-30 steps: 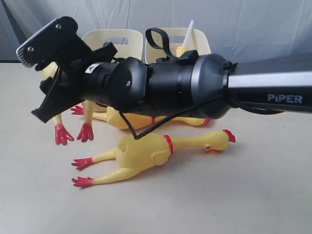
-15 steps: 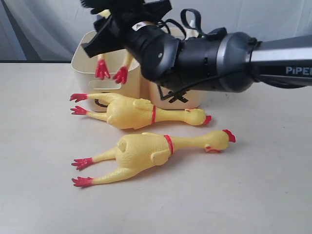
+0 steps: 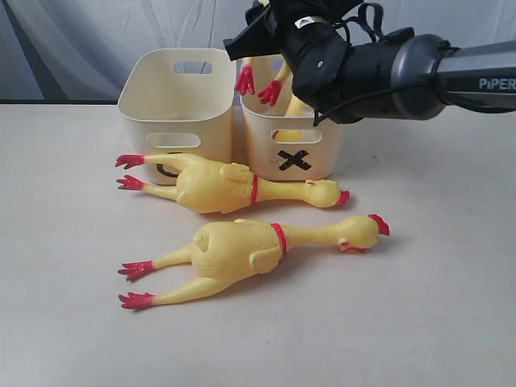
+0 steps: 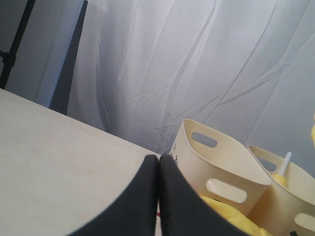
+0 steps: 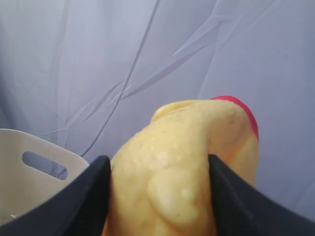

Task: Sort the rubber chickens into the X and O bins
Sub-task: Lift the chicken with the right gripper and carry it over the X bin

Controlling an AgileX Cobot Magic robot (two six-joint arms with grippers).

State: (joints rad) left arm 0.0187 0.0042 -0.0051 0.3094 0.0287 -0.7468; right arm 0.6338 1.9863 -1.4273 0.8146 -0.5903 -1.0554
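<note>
My right gripper [image 3: 270,31] is shut on a short rubber chicken [image 5: 170,167]. It hangs over the X bin [image 3: 262,153], its red feet [image 3: 256,83] dangling just above the rim. Another yellow chicken [image 3: 295,109] with a white tube [image 4: 284,162] stands inside that bin. The O bin [image 3: 173,93] sits to its left; its mark is mostly hidden. Two long chickens [image 3: 222,185] [image 3: 242,254] lie on the table before the bins. My left gripper [image 4: 158,160] is shut on nothing, well above the table; the exterior view does not show it.
A pale curtain [image 3: 97,32] hangs behind the bins. The right arm [image 3: 419,68] reaches in from the right above the table. In the right wrist view a cream bin rim [image 5: 29,147] with a slot handle shows beside the held chicken.
The right arm has carried the short chicken up and back, from close in front of the exterior camera to above the X bin. The two long chickens have not moved.
</note>
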